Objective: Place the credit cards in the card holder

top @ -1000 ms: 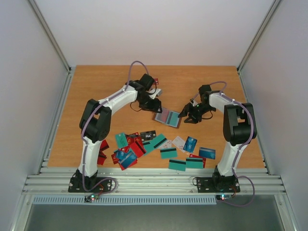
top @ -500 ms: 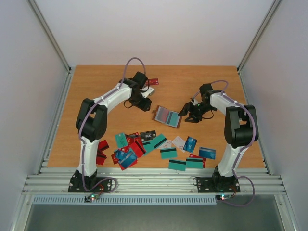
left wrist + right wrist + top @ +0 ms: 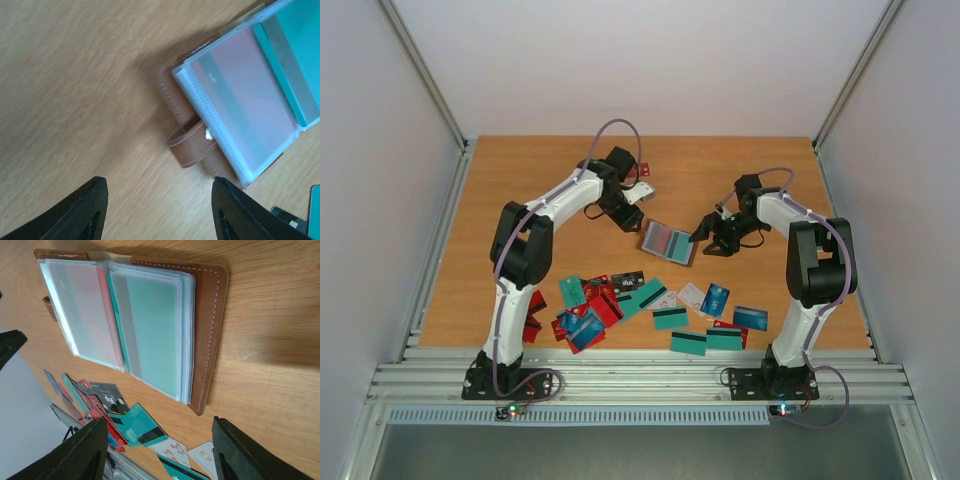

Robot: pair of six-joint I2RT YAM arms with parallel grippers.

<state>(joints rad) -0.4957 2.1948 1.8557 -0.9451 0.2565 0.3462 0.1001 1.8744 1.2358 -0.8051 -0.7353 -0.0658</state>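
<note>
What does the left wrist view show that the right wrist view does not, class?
Only the left wrist view shows the small metal snap on the strap of the brown leather card holder. Only the right wrist view shows the holder's full spread and loose white plastic cards. Both show the holder open, with a red card and a teal card in clear sleeves.

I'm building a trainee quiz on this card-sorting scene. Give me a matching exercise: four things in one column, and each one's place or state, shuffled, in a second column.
Column one
1. brown leather card holder
2. loose plastic credit cards
3. left gripper
4. teal card with grey stripe

Column two
A. jaws apart, holding nothing
B. inside a clear sleeve
C. spread open, pages up
D. scattered on the near side of the table

Pairs: 1-C, 2-D, 3-A, 4-B
</note>
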